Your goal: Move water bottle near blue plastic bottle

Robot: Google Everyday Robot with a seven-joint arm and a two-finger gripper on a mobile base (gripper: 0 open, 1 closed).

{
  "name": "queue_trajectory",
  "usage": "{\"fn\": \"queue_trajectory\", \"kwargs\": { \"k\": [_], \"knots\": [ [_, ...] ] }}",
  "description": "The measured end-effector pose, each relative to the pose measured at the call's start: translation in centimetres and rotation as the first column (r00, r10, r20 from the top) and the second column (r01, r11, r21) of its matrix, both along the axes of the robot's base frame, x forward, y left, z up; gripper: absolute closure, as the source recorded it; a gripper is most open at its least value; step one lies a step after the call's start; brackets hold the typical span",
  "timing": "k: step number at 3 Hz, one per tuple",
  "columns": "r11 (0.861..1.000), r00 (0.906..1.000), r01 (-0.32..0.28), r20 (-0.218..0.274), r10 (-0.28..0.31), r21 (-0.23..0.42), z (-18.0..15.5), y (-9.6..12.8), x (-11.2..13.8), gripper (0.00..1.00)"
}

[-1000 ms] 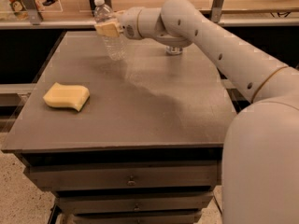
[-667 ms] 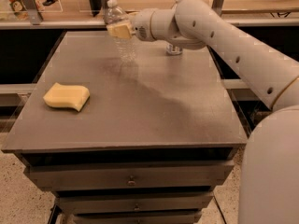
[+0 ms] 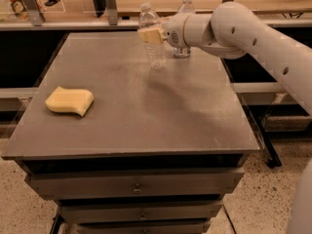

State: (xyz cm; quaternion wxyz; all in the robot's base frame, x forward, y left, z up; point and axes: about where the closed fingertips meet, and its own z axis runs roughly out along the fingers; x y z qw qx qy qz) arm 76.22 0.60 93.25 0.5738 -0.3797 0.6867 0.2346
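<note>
On the grey surface (image 3: 146, 126), far edge: arm (image 3: 253, 30) reaches in from the right. Water bottle (image 3: 156, 55) upright, tool (image 3: 151, 35) clamped around its upper part. Blue plastic bottle (image 3: 185, 4) stands near, partly behind the wrist. Judgement: transfer nearly complete; set-down and release remain.

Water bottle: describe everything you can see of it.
The water bottle is clear ribbed plastic with a white cap, tilted with the cap toward the picture's left. The gripper, over the far part of the table, clamps its upper body. It is near the blue bottle, not touching; whether its base touches the table is unclear.
</note>
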Motion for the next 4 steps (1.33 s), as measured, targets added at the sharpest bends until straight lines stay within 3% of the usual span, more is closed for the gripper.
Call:
{"fn": "queue_trajectory", "kwargs": {
  "k": [1, 2, 3, 4],
  "knots": [
    [0.997, 0.9974, 0.072, -0.007, -0.072, 0.000, -0.4, -3.0, -0.5, 1.00],
    [0.986, 0.9863, 0.164, -0.018, -0.164, 0.012, -1.2, -5.4, -0.8, 1.00],
    [0.977, 0.9773, 0.211, -0.025, -0.210, 0.030, -1.8, -6.3, -0.9, 1.00],
    [0.977, 0.9773, 0.211, -0.025, -0.210, 0.030, -1.6, -6.3, -0.9, 1.00]
  ]
}}
